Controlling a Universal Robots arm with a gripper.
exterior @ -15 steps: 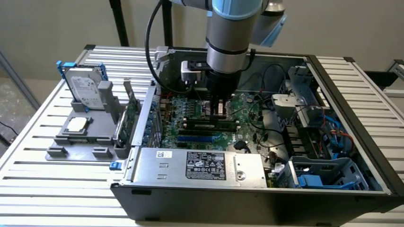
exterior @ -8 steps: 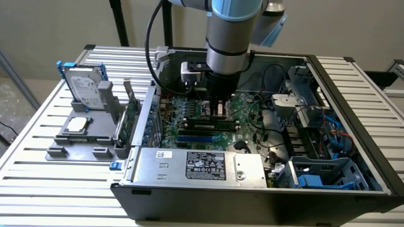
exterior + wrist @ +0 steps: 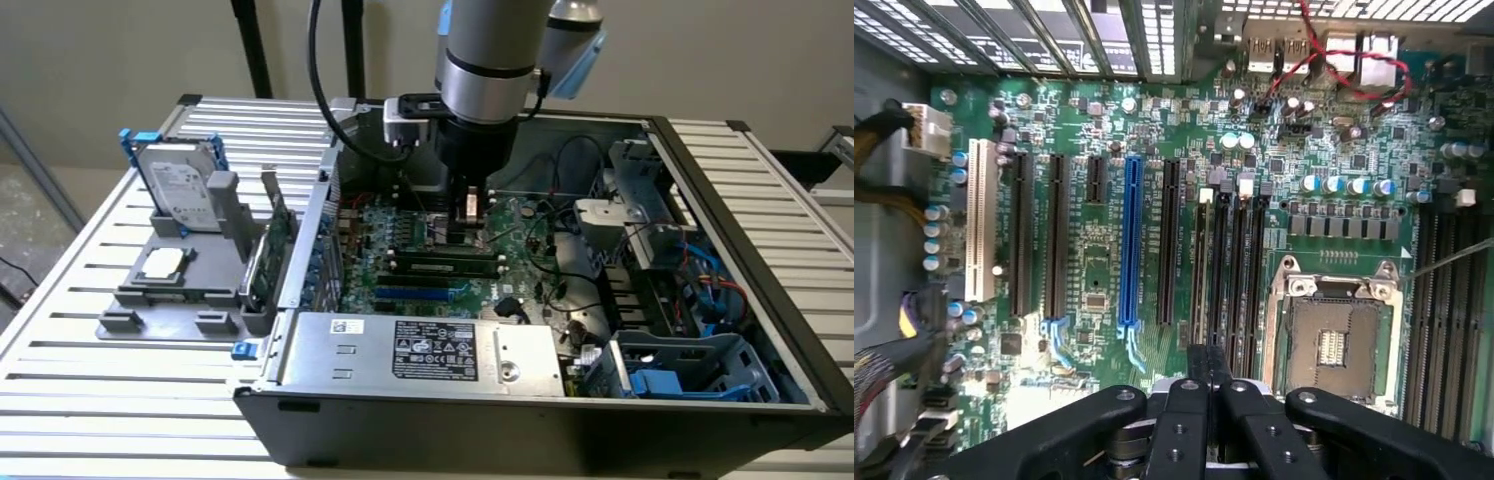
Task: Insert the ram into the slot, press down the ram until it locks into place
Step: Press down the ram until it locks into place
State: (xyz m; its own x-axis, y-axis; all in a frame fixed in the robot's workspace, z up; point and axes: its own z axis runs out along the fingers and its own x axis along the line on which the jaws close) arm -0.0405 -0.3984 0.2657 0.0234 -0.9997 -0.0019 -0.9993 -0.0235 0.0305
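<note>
Farthest out on the exterior view's left of the jaws, a grey fixture (image 3: 160, 290) sits on the slatted table (image 3: 80, 400). It holds a hard drive (image 3: 180, 185) in a blue bracket, and an upright green card (image 3: 274, 240) stands at its edge, just beside the wall of the open PC case (image 3: 747, 250).

Moving in toward the jaws, the arm reaches straight down into the case, with the gripper (image 3: 467, 225) low over the motherboard. The ram (image 3: 443, 263) is just in front of the jaws on the camera side. It lies lengthwise along the slot (image 3: 384, 267), green with dark chips showing. It looks to be sitting in the slot, but the pictures don't settle whether the clips have locked. The blue slot (image 3: 407, 295) runs parallel, one step further from the jaws toward the power supply (image 3: 414, 350).

In the wrist view the gripper (image 3: 1206, 365) has its fingers (image 3: 1194, 400) pressed together with no gap between them — closed, with nothing visibly pinched. Ahead of the jaws run the black memory slots (image 3: 1239, 270). The blue slot (image 3: 1129, 240) is to one side of them and the bare CPU socket (image 3: 1334, 335) to the other.

Well off to the exterior view's right of the jaws — cables and a blue drive cage (image 3: 681, 370).
</note>
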